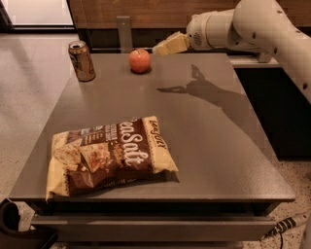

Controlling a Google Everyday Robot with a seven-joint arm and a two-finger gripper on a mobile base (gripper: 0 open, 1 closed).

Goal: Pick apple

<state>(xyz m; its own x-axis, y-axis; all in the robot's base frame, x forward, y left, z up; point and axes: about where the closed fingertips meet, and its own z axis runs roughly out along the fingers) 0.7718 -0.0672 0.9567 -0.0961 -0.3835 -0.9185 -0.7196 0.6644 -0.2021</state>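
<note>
Standing upright near the far left corner of the tabletop (204, 126) is a brown-gold drink can (81, 61). Nearer the front edge lies a crumpled snack bag (112, 156), well apart from everything else. Right of the can, by the far edge, sits the apple (139, 61), red-orange and free on all sides. It looks firm, smooth-skinned and light enough for one grasp, yet round enough to roll if nudged off-centre. I judge the best hold is across its widest part, squeezed evenly from two opposite sides. Just right of it and slightly higher hangs the pincer (161, 47), pointing at the apple but not touching it; it is fully open. The white arm (252, 29) reaches in from the right. The grey tabletop is flat, hard and faintly glossy, so little would steady the apple. Pale speckled floor (34, 73) shows on the left, wood panelling (146, 12) behind, and a dark cabinet (272, 112) on the right.
</note>
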